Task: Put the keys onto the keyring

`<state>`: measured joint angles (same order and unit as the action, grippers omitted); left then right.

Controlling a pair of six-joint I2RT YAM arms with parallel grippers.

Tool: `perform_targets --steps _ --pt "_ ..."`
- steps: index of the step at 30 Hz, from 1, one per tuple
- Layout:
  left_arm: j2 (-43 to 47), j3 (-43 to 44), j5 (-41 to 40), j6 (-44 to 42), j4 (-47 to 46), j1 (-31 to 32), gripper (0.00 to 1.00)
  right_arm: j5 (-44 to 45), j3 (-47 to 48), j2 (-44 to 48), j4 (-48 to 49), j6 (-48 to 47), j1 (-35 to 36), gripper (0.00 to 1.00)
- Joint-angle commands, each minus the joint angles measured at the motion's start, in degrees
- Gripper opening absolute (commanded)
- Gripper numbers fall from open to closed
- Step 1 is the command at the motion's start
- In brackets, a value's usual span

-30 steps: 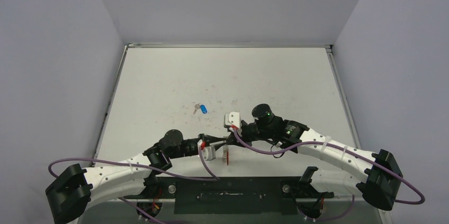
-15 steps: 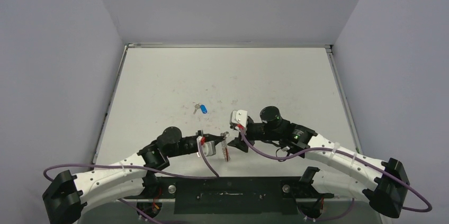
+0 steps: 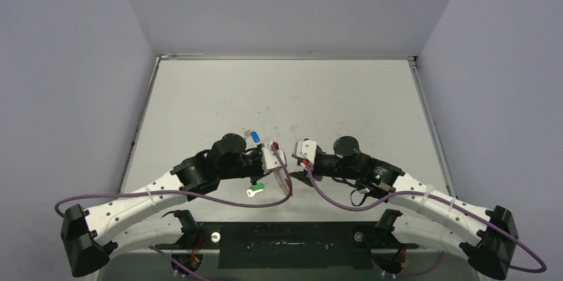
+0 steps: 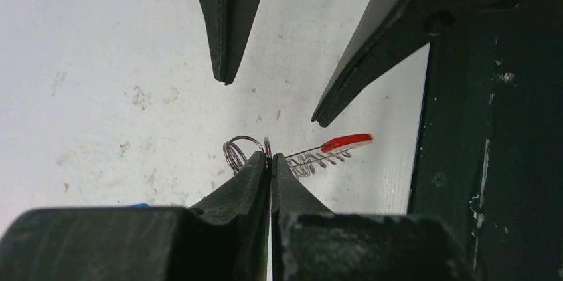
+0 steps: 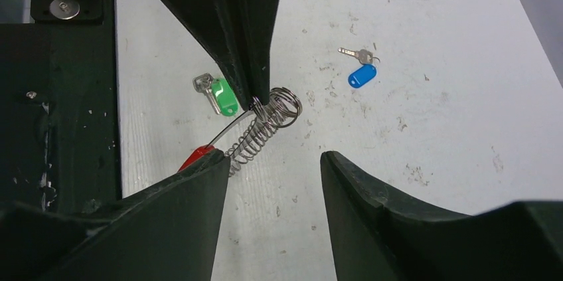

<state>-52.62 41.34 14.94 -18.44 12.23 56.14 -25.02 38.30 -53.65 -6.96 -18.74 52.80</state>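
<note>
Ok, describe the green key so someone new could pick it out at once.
Look at the white table, toward its near edge by the left arm. Just on the near side of the left gripper, whose fingers pinch the keyring, lies the green key. Its green plastic head sets it apart from the blue key farther back.

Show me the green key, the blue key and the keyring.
green key (image 5: 226,97): right wrist view, on its green plastic head.
blue key (image 5: 362,76): right wrist view, on its blue plastic head.
keyring (image 5: 255,136): right wrist view, on its wire coil.
</note>
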Motion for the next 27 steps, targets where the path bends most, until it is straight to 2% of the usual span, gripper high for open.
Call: perform_targets --steps 1,5,16,21,27 --pt "-4.2 7.6 -2.6 2.9 12.5 0.3 0.0 -3.1 -1.4 0.4 5.3 -2.8 -0.2 0.52" --pt "-6.6 9.9 -3.6 3.2 15.0 0.4 0.0 -4.5 -3.9 1.5 8.8 -4.3 -0.2 0.44" --pt "-4.0 6.0 -0.3 0.4 8.8 0.7 0.0 -10.4 -11.7 0.3 26.4 0.3 -0.3 0.41" --pt "-2.8 4.6 1.0 -0.8 7.6 1.1 0.0 -13.1 -12.2 -1.1 30.6 1.2 -0.2 0.36" --pt "-2.0 3.7 2.0 -1.1 5.5 1.4 0.0 -13.7 -11.4 -2.7 29.1 0.1 -0.1 0.3"
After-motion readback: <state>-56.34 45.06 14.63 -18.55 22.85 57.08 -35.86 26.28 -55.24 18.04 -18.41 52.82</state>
